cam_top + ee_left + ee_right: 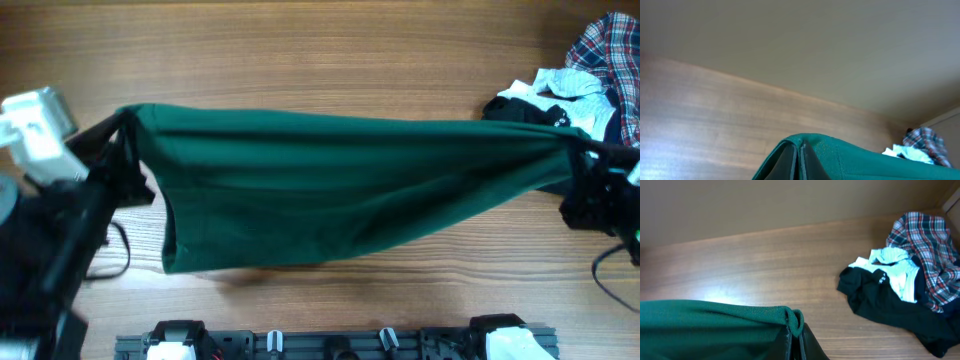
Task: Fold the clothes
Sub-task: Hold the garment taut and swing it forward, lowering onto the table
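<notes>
Wooden table (300, 60): plaid shirt (927, 245), black garment (880, 302), white piece (896, 275) heaped.

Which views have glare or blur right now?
Overhead: even light, green garment sharp, left arm soft near the frame edge. Left wrist: whole frame soft, pale sheen on the table at left. Right wrist: bright glare on the table left of centre; clothes pile reasonably sharp.

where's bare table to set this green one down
Bare table runs along the far edge, behind the green garment and left of the pile. A narrower strip lies in front, between garment and rail. The far right corner is crowded.
</notes>
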{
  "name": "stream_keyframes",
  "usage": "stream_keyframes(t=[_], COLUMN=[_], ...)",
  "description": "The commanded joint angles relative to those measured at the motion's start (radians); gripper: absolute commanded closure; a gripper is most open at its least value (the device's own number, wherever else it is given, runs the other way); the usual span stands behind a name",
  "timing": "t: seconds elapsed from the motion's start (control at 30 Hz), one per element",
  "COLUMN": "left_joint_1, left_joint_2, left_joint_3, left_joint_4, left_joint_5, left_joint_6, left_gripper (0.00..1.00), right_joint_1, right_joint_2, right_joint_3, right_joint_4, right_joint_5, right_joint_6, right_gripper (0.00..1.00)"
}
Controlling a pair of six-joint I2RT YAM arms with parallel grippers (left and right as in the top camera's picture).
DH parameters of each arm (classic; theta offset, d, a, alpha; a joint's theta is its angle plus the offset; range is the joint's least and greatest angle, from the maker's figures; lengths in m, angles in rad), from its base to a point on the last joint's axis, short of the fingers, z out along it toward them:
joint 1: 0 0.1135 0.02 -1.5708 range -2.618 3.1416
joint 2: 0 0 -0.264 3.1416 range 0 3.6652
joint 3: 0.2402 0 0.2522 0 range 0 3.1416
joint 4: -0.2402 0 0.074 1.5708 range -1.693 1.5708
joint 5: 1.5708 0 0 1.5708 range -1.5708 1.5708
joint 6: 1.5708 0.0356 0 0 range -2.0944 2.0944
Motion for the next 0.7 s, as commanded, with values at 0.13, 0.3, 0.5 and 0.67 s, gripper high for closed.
stream_keyframes(t=[0.13, 0.3, 0.5, 0.67], left_joint_1=[0.001, 0.001, 0.001, 0.001], left_joint_2=[0.153, 0.217, 0.325, 0.414], left_joint_3=[0.008, 0.008, 0.008, 0.008], left_joint_4=[0.013, 0.046, 0.059, 0.1], left_joint_5=[-0.075, -0.077, -0.077, -0.126], left_joint_6=[0.02, 0.02, 0.02, 0.02], left_gripper=[0.96, 0.96, 0.96, 0.96], right_joint_1=[-0.004, -0.004, -0.003, -0.003], right_joint_2=[0.052, 0.089, 0.218, 0.34], right_joint_3=[0.011, 0.011, 0.01, 0.01], right_joint_4=[0.005, 0.029, 0.06, 0.114], right_joint_5=[0.065, 0.065, 0.059, 0.056], right_joint_6=[0.005, -0.009, -0.023, -0.035], right_gripper=[0.96, 0.96, 0.96, 0.96])
